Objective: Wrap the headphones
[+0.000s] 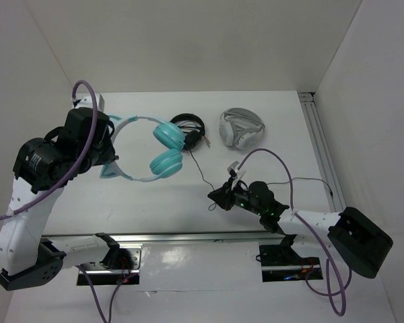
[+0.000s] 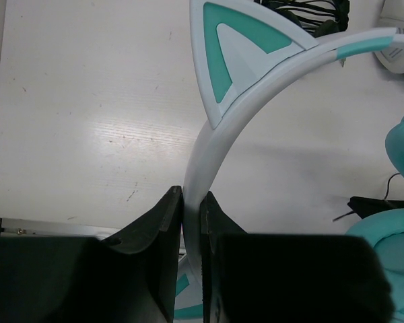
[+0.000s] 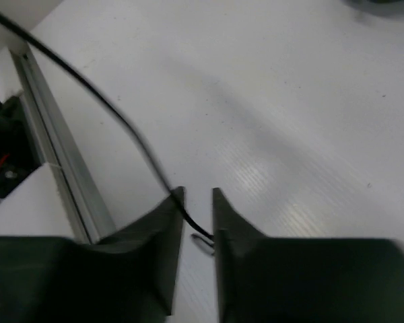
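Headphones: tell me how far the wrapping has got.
Done: the left gripper has its jaws shut on the headband of the headphones. In hand: the black cable runs between the narrowly parted jaws of the right gripper, not visibly clamped. Left: all the winding; the cable trails loose across the table, with no turn round the headphones.

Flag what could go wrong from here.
Thin black cable sits in a visible gap between the right fingers; it may slip out when pulled. The left fingers pinch only the pale headband of the teal cat-ear headphones; the cups could swing into the black headphones nearby.
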Robot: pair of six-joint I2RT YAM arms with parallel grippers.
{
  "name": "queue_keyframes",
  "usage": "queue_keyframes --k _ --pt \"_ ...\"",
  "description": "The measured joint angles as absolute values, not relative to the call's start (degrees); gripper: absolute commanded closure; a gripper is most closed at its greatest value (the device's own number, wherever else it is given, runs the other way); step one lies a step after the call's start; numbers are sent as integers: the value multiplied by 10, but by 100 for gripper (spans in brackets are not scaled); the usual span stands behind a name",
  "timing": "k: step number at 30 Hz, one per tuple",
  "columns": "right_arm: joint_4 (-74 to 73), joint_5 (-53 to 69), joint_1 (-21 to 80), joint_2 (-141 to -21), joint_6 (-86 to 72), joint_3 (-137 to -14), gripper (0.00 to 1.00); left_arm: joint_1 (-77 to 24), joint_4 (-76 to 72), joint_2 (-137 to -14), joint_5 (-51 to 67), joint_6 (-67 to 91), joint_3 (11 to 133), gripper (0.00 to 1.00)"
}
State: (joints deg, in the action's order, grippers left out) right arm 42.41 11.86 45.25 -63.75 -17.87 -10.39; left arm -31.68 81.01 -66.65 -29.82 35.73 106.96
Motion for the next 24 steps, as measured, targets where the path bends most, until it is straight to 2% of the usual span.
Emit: queue_keyframes --k 1,7,15,18,24 --pt "426 117 453 -644 -177 -107 100 -317 810 -667 -297 357 1070 100" --pt "392 66 468 -645 -179 -125 100 -317 805 -663 -315 357 1051 100" --pt "83 -250 648 -464 -208 -248 100 -342 789 -659 -444 365 953 100" --pt "-14 -327 675 -424 -214 -327 100 -367 785 -661 -483 369 913 100" --pt "-134 -354 680 -436 -164 -459 100 -466 731 -673 -523 348 802 100"
